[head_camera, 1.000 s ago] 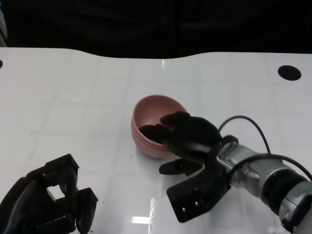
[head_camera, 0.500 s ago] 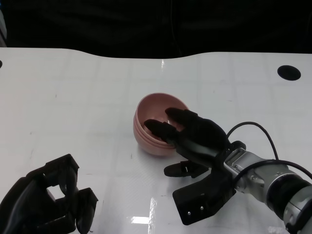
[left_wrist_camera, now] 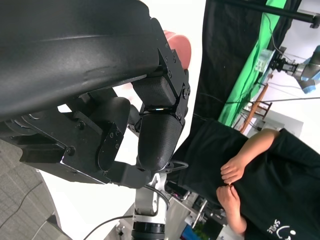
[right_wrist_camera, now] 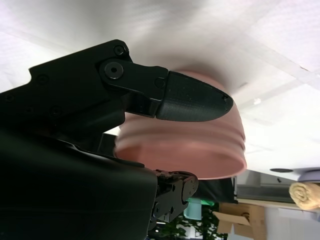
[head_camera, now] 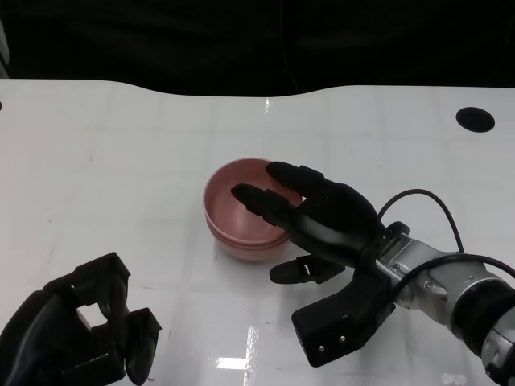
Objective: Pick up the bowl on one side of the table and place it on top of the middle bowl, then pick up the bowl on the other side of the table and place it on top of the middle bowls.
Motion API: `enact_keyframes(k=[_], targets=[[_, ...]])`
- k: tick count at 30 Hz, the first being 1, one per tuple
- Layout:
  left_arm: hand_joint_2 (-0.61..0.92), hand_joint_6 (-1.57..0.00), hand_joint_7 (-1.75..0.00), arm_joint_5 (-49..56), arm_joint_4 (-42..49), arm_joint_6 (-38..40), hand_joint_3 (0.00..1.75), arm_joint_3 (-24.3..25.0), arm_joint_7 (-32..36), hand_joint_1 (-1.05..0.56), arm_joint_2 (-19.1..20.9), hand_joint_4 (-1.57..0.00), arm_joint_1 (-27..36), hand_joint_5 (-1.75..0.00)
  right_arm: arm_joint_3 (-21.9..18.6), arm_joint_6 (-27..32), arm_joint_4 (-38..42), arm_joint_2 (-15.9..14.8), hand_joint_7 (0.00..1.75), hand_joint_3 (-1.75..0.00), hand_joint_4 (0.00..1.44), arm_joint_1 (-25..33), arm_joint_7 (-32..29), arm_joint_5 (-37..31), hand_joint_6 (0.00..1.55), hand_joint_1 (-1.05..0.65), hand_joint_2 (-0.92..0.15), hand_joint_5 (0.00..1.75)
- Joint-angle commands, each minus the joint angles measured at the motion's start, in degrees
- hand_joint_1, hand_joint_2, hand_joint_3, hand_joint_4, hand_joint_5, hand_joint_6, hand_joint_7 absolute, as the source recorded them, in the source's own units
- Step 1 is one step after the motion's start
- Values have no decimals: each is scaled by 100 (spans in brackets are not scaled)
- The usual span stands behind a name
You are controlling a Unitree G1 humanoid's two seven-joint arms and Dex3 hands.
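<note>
Resting pink bowl stack [head_camera: 241, 217], right hand [head_camera: 322, 221] open just beside

The right hand [head_camera: 322, 221] stretches forward with fingers extended and apart, holding nothing, while the left hand [head_camera: 76, 334] rests curled, empty.

A glossy white table [head_camera: 121, 161] mirrors overhead light. Behind it hangs a black curtain [head_camera: 257, 40]. Beyond the left hand [left_wrist_camera: 100, 100], a green screen [left_wrist_camera: 245, 75] and a person [left_wrist_camera: 250, 175].

lab/studio: green screen [left_wrist_camera: 248, 67], black drapes [left_wrist_camera: 220, 55], another robot arm [left_wrist_camera: 305, 67]
</note>
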Motion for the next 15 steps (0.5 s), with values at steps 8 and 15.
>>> enact_keyframes(k=[8,15], targets=[[80,-90,-175,118,31,-65,155,-37,55,18,-5,-110,-19,-175,-407,-335,-1152,-709,0,-76,0,-42,366,189,0,-105,-92,0],[80,-90,-175,109,2,-38,155,-37,97,18,-44,-111,-17,-175,-1168,-576,-2581,-1559,0,-64,0,604,707,637,0,-100,-92,0]])
